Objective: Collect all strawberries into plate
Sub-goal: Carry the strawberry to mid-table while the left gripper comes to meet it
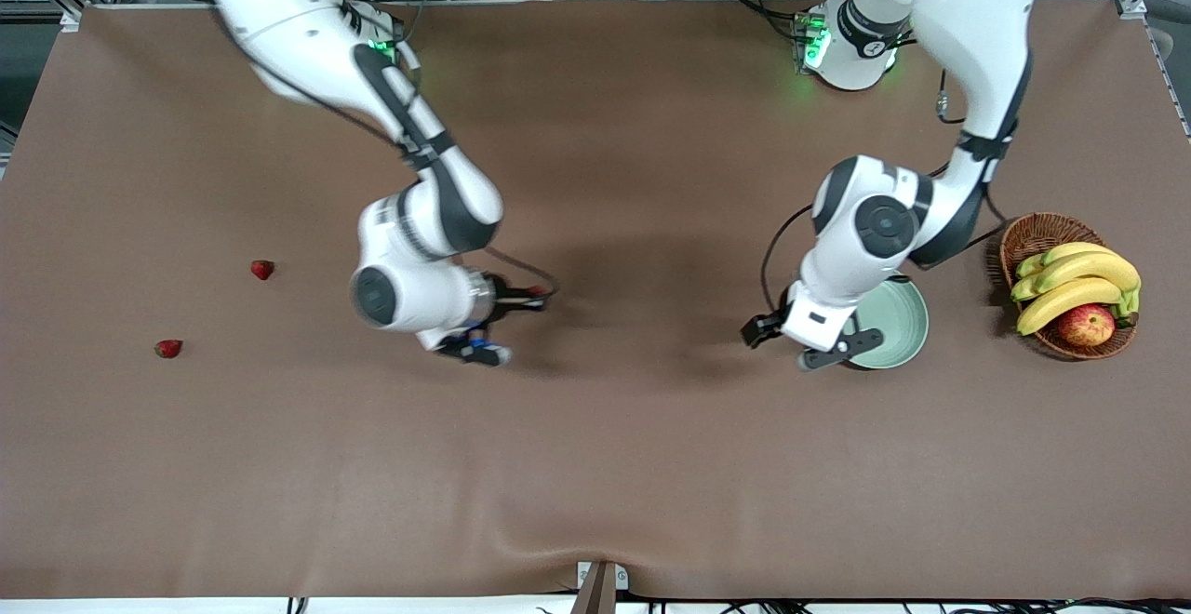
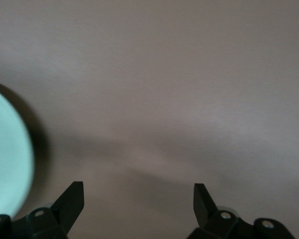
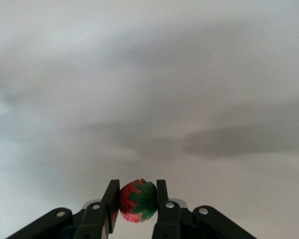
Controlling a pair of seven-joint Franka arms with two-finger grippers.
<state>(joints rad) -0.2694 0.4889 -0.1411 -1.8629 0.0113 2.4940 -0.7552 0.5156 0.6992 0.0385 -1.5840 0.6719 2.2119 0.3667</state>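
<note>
One strawberry (image 3: 137, 200) is clamped between the right gripper's (image 3: 135, 199) fingers above bare table (image 1: 595, 465), two more (image 1: 262, 269) (image 1: 168, 348) lie toward its arm's end, and carriage to the plate (image 1: 898, 321), beside the wide-open, waiting left gripper (image 2: 138, 201), is judged the next requirement.

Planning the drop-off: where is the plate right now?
The plate sits toward the left arm's end of the table, beside the wicker basket, partly under the left arm. The open left gripper is over the table at its rim.
</note>
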